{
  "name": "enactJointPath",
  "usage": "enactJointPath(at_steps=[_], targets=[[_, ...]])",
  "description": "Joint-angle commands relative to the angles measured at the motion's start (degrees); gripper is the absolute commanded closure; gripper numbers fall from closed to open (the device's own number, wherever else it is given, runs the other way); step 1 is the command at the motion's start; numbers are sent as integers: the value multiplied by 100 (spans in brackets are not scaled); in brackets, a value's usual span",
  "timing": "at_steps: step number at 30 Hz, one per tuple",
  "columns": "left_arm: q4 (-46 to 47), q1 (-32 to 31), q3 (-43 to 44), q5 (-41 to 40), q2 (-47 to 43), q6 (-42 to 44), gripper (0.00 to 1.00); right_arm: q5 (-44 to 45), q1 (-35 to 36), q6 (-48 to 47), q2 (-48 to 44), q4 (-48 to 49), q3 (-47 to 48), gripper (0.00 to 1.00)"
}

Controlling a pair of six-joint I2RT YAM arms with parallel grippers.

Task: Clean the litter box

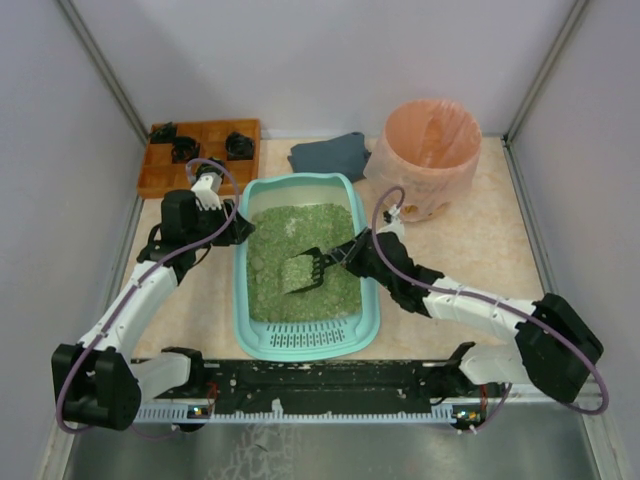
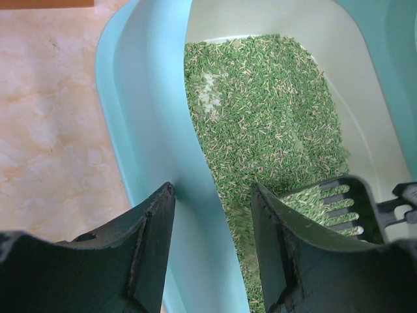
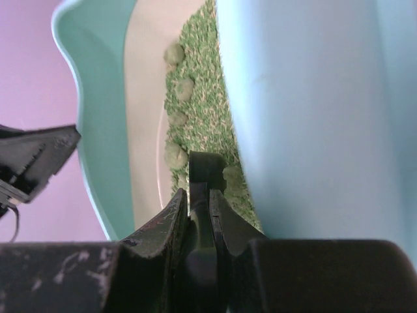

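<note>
The light teal litter box (image 1: 300, 338) lies in the middle of the table, its bed covered in green litter (image 1: 300, 235). My left gripper (image 1: 238, 228) straddles the box's left wall (image 2: 150, 98), one finger outside and one inside, part open around that wall (image 2: 212, 189). My right gripper (image 1: 352, 255) reaches in from the right and is shut on the handle (image 3: 207, 171) of a black slotted scoop (image 1: 308, 270). The scoop (image 2: 339, 203) rests in the litter and carries a heap of it. Several rounded litter-coated clumps (image 3: 184, 88) lie along the box's inner edge.
A round bin lined with a pink bag (image 1: 430, 150) stands at the back right. A dark folded cloth (image 1: 330, 155) lies behind the box. A brown wooden tray (image 1: 200, 170) with black pieces sits at the back left. Grey walls close in both sides.
</note>
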Motion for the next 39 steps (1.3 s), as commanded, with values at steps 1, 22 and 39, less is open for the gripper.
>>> enactJointPath(at_steps=[1,22,39], targets=[[77,5,-37,-37,-167,-17,44,-856,-558,87,-444,998,-166,100],[127,5,-44,-31,-178,-28,45,-3027,-1897,1153,-338,3331,-1000,100],[115,5,-46,-1,-145,-28,45,-2984,-2014,1251,-516,3288,-974,100]])
